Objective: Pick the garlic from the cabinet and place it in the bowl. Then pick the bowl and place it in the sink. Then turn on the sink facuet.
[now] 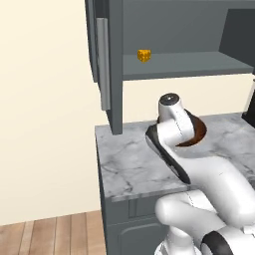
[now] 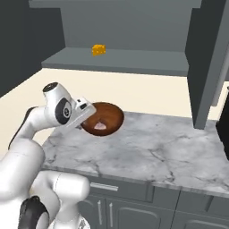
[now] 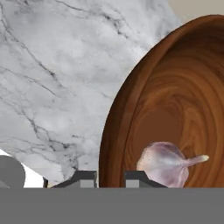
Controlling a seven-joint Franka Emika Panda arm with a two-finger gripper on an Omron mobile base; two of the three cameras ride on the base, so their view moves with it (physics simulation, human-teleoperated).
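The gripper (image 3: pixel 110 177) is seen closest in the hand view, its two dark fingertips (image 3: pixel 85 178) set on either side of the near rim of the bowl (image 3: pixel 175 105), one outside the wall and one inside; the jaws are drawn together and clamped on that rim. The garlic (image 3: pixel 164 164), a pale mauve bulb with a short stalk, lies inside the bowl just beside the inner fingertip, on the glossy grained wood. The bowl rests on the counter (image 3: pixel 57 78), whose grey-veined marble is seen around the bowl's outer wall.

In the right base view the bowl (image 2: pixel 105 118) stands on the counter (image 2: pixel 147 152) near its back left part, with the garlic (image 2: pixel 100 126) in its hollow; the white hand is lowered onto the bowl's left edge. The cabinet (image 2: pixel 134 31) hangs above the bowl, with its door (image 2: pixel 210 62) swung open to the bowl's right. A small orange wedge of cheese (image 2: pixel 99 49) lies on the cabinet's shelf (image 2: pixel 116 60), above the bowl and well apart from it.

In the left base view the bowl (image 1: pixel 197 133) is largely hidden behind the arm, only its right part being shown on the counter (image 1: pixel 129 159). The cheese (image 1: pixel 144 55) sits on the shelf above and to the left of the bowl, and the second door, with its silver handle (image 1: pixel 103 64), stands open well to the bowl's left
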